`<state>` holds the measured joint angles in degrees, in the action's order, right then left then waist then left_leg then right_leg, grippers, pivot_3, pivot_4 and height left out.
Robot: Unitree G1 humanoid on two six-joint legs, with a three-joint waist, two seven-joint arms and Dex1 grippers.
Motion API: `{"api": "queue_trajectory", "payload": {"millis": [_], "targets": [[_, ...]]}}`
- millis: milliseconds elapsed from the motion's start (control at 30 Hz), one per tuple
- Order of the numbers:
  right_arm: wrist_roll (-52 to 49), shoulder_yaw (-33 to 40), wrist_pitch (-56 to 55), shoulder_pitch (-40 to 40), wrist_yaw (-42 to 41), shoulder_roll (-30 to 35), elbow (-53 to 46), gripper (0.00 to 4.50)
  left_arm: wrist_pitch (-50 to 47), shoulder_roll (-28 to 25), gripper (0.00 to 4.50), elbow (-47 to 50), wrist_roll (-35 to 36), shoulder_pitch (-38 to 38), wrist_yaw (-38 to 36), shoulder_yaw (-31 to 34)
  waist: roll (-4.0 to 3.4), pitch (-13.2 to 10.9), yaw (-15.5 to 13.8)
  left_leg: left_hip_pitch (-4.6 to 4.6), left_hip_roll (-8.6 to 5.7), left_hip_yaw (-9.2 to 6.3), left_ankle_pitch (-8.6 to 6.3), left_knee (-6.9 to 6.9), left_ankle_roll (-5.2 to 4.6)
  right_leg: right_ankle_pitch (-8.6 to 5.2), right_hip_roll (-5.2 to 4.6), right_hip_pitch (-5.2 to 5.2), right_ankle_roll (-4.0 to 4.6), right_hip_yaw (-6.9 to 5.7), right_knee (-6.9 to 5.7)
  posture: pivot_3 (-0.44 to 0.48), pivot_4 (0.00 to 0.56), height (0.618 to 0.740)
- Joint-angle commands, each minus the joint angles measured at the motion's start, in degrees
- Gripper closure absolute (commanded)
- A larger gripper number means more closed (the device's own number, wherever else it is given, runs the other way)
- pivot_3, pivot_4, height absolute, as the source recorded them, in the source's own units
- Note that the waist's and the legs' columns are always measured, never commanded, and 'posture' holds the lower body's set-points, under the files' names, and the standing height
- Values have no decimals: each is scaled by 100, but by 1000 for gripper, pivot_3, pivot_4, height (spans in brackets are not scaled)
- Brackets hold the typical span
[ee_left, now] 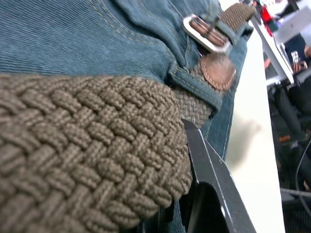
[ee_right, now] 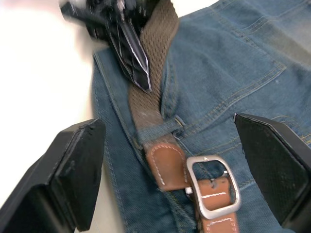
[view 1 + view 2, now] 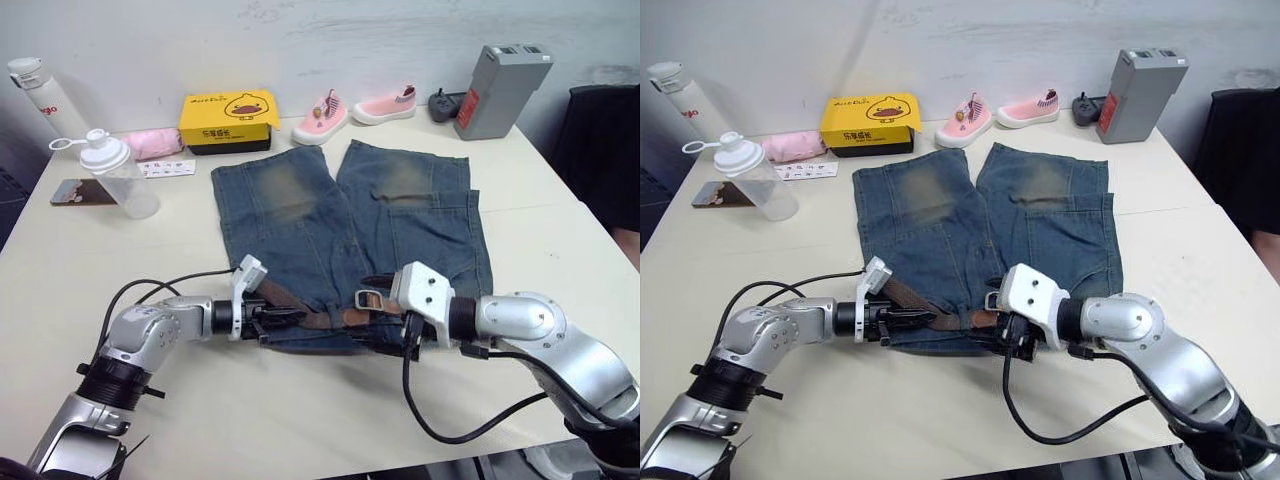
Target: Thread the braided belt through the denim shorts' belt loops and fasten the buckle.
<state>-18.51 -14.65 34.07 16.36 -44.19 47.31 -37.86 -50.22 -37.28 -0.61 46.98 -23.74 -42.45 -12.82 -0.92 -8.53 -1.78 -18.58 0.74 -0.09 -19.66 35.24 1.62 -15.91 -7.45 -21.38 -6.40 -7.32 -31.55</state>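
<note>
Head views: the denim shorts lie flat on the pale table, legs pointing away from the robot and the waistband at the near edge. The braided belt runs along that waistband between the two arms. The left gripper is at the belt's left stretch and the right gripper sits beside the buckle. At the table's far side stand a yellow box, small pink shoes and a clear shaker bottle, all well apart from the work.

Left wrist view: the woven strap fills the foreground against one black finger, so this gripper looks clamped on the belt. Further along, the strap passes under one of the belt loops.

Right wrist view: both black fingers stand wide apart, holding nothing, with the buckle and its tan leather tab between them on the denim. The left gripper shows beyond, on the strap.

Progress, as I judge it: at least one loop is threaded (the others I cannot confirm), and the buckle seems to lie unfastened, so the remaining threading and the fastening are left.
</note>
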Motion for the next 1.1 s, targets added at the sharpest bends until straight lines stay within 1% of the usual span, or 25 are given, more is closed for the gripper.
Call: {"api": "queue_trajectory", "payload": {"millis": [33,67,133,200,233,300,467,600,767,867,1100], "targets": [[1201,-354,-1173,-101,34,266,122,24,2,240,4500,350,-120,161,-327,-78,2,-1,-8,0,-1,0,0,0,0,1,-2,2,-3,1,2,0,150,739],[1591,-445,-1625,-145,73,362,254,24,-33,311,4500,333,-130,170,-292,-13,8,-4,-7,0,-2,0,0,0,0,1,-3,1,-4,3,2,0,150,739],[2009,-500,-2170,-223,97,438,433,24,-97,408,4500,318,-171,185,-247,71,11,-6,-9,0,-2,1,1,0,-1,1,-3,0,-5,2,0,0,150,739],[2681,-544,-2865,-206,394,440,727,24,-195,442,4500,305,-175,252,-247,197,14,-8,-4,1,-1,0,3,0,0,1,-1,2,-6,3,0,0,150,739],[2900,-530,-3059,-199,495,406,840,24,-231,452,4500,314,-189,277,-258,235,14,-8,2,2,-1,3,4,0,0,2,-1,2,-7,4,-1,0,150,739],[3013,-500,-3313,-246,391,394,984,24,-277,460,4500,366,-234,318,-289,280,16,-9,3,4,0,4,5,0,2,2,-1,3,-8,5,-2,0,150,739],[3020,-235,-3402,-250,264,297,1046,24,-401,483,4500,459,-280,389,-302,402,15,-8,9,6,3,2,7,0,3,2,1,6,-7,5,-3,0,150,739],[3042,-200,-3472,-318,139,280,1046,24,-505,536,4500,435,-256,387,-253,508,15,-8,9,16,4,2,7,0,3,2,2,16,-7,4,-3,0,150,739],[3002,66,-3667,-537,-89,463,924,24,-559,558,4500,431,-309,386,-298,541,15,-8,8,16,3,0,7,0,3,2,1,18,-7,4,-3,0,150,739],[3070,234,-3793,-608,-115,521,1066,24,-550,552,4500,406,-380,396,-354,514,15,-8,16,18,3,2,7,0,2,2,1,19,-7,4,-4,0,150,739],[3415,170,-3831,-452,-19,280,1222,24,-587,601,4500,422,-434,405,-390,518,15,-8,18,25,5,1,7,0,2,2,2,28,-6,4,-4,0,150,739]]}}
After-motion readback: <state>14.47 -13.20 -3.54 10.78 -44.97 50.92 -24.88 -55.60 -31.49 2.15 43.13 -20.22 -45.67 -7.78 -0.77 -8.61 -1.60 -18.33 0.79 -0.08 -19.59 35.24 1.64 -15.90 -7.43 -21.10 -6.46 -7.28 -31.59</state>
